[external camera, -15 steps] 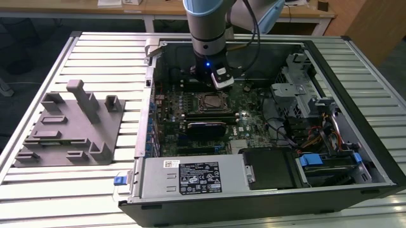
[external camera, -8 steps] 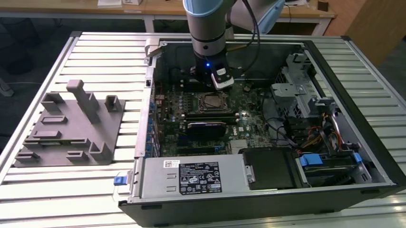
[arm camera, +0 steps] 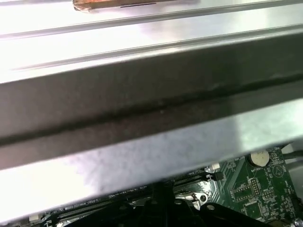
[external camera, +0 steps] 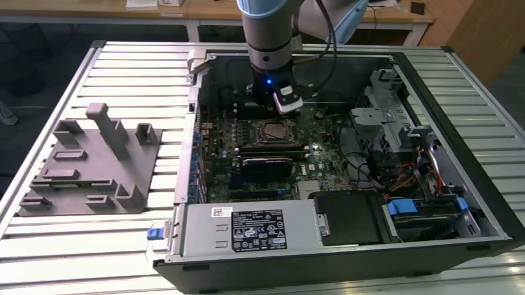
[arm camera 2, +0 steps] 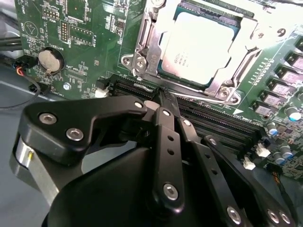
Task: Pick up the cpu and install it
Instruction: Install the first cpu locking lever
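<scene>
The cpu [arm camera 2: 198, 46], a pale silver square chip, lies flat in the motherboard socket with the metal frame [arm camera 2: 144, 56] around it. In the exterior view the cpu [external camera: 271, 130] sits mid-board inside the open computer case [external camera: 459, 184]. My gripper [external camera: 281, 106] hangs just above the board, slightly behind the socket. In the second wrist view the black fingers [arm camera 2: 165, 123] are pressed together at the gripper [arm camera 2: 164, 97], shut on nothing, with the tip over the memory slots beside the socket. In the first wrist view the gripper [arm camera: 161, 196] shows below a case wall [arm camera: 151, 109].
A grey plastic block with upright posts [external camera: 90, 166] stands on the slatted table [external camera: 123, 67] at the exterior view's left. Inside the case are a black finned module [external camera: 267, 166], a power supply [external camera: 246, 230], a drive cage [external camera: 390, 123] and cables. A coin battery [arm camera 2: 49, 59] sits on the board.
</scene>
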`<state>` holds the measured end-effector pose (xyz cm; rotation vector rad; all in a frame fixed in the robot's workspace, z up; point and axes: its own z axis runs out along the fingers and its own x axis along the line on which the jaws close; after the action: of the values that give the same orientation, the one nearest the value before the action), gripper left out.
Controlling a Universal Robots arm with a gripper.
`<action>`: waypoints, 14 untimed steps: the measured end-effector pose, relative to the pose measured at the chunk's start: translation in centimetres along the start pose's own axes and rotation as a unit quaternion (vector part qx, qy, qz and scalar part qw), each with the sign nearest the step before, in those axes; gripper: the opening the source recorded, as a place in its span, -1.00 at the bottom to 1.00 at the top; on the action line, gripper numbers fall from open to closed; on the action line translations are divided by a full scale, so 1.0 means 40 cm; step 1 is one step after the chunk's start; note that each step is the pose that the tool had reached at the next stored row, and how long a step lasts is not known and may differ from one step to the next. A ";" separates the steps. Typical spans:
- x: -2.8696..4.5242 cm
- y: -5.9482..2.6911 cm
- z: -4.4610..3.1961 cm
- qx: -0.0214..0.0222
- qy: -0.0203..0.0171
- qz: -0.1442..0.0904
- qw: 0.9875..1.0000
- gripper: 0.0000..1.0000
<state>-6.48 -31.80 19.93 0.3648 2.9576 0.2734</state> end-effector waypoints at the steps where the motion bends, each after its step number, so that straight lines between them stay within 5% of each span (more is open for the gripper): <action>1: 0.000 0.000 -0.001 0.000 0.000 0.000 1.000 -0.79; 4: 0.000 -0.001 -0.001 -0.001 -0.002 0.000 1.000 -0.79; 8: 0.004 -0.005 -0.002 -0.008 -0.005 0.000 1.000 -0.79; 14: 0.010 -0.012 -0.002 -0.015 -0.025 -0.003 1.000 -0.79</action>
<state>-7.00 -32.15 19.85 0.3526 2.9012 0.3018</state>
